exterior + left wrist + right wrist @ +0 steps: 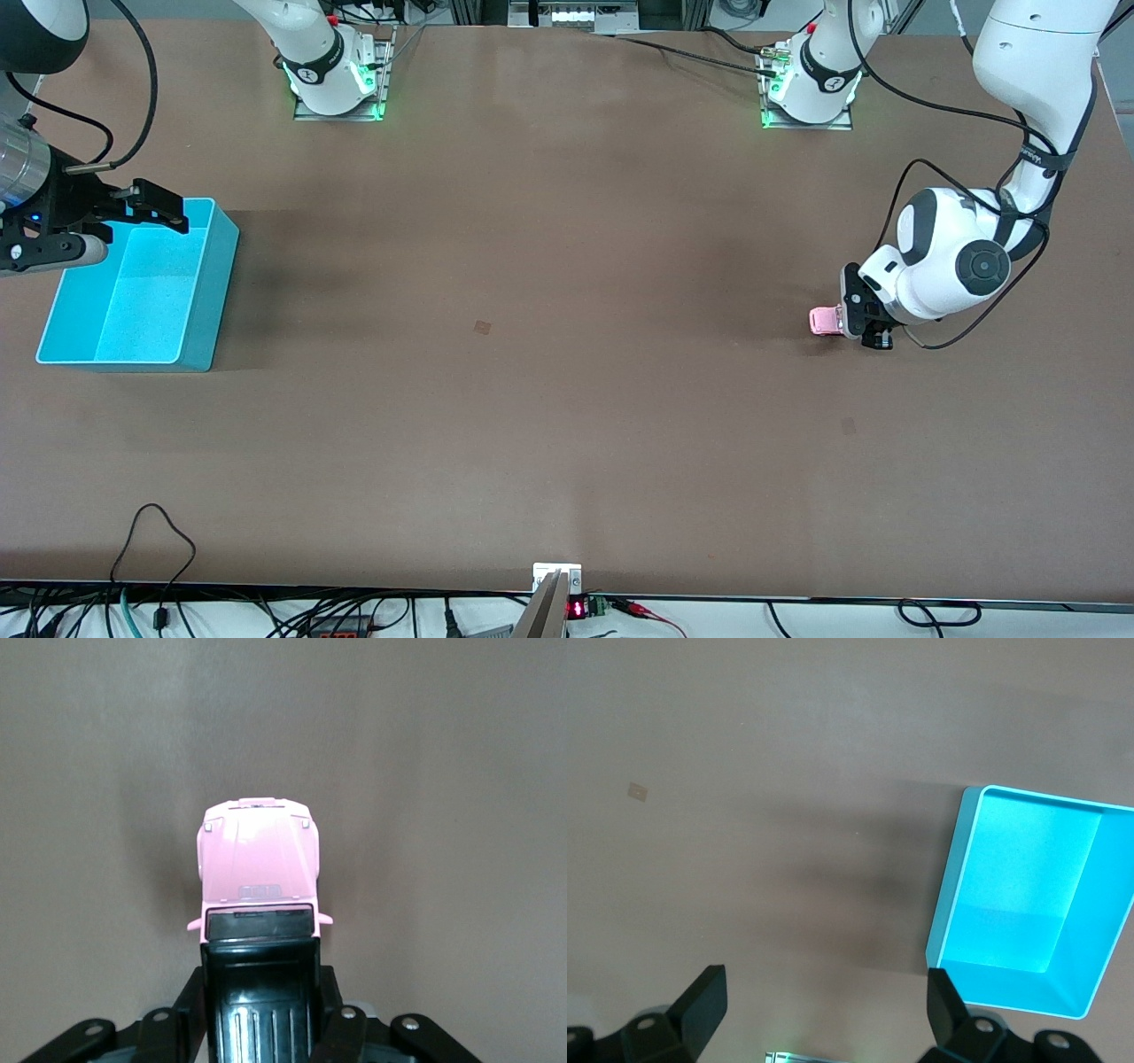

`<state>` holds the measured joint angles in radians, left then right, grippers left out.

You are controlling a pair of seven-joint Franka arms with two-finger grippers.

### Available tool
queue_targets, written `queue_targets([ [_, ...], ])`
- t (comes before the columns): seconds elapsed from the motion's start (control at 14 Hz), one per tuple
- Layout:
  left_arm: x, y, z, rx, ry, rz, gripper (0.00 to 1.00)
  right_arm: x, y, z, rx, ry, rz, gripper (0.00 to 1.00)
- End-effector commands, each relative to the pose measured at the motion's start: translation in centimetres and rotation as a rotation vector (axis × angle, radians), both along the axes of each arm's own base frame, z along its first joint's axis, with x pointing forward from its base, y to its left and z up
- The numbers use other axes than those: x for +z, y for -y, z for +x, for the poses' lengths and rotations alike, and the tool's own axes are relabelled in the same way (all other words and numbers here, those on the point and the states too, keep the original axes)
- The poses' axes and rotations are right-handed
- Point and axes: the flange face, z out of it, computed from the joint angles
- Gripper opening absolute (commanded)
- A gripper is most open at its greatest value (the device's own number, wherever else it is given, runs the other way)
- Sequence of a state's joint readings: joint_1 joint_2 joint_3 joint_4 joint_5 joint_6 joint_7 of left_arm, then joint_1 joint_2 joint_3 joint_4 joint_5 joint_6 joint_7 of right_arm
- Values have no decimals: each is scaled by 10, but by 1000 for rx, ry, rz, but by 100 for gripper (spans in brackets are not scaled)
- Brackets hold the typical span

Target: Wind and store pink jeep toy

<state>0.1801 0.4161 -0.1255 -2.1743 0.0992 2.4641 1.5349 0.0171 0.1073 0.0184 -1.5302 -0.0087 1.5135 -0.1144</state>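
Note:
The pink jeep toy (825, 320) stands on the table near the left arm's end; its pale-pink hood and black rear show in the left wrist view (258, 864). My left gripper (858, 322) is low at the table and shut on the jeep's black rear section, one finger on each side (260, 1014). My right gripper (152, 211) hangs open and empty over the rim of the cyan bin (211, 292) at the right arm's end of the table. In the right wrist view its fingers (702, 999) stand wide apart with the bin (950, 904) beside them.
The bin holds nothing. A small tan mark (483, 327) lies near the table's middle. Cables run along the table edge nearest the front camera (159, 532) and by the arm bases.

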Motion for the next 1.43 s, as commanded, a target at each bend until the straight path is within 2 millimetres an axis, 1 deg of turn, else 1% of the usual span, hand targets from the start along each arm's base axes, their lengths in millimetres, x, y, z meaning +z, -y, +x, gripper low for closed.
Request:
queue_targets([
  [0.0, -38, -26, -11, 31, -49, -7, 32, 7, 0, -7, -11, 2, -16, 100],
  [0.22, -42, -42, -9, 13, -49, 8, 32, 7, -1, -7, -9, 2, -16, 100],
  [0.29, -43, -52, -7, 16, -46, 15, 32, 7, -1, -7, -9, 2, -16, 100],
  [0.43, -51, -75, -11, 33, -56, 25, 32, 7, -1, -7, -9, 2, -16, 100],
  [0.65, -56, -97, -17, 43, -66, 38, 32, 7, -1, -7, -9, 2, -16, 100],
  [0.79, -55, -113, -17, 44, -61, 53, 32, 7, -1, -7, -9, 2, -16, 100],
  [1.0, -65, -128, -24, 69, -76, 47, 32, 7, -1, -7, -9, 5, -16, 100],
  [1.22, -65, -138, -26, 83, -67, 48, 33, 7, -1, -7, -9, 5, -16, 100],
  [1.36, -64, -147, -28, 49, -63, 59, 33, 7, -1, -7, -9, 4, -16, 100],
])
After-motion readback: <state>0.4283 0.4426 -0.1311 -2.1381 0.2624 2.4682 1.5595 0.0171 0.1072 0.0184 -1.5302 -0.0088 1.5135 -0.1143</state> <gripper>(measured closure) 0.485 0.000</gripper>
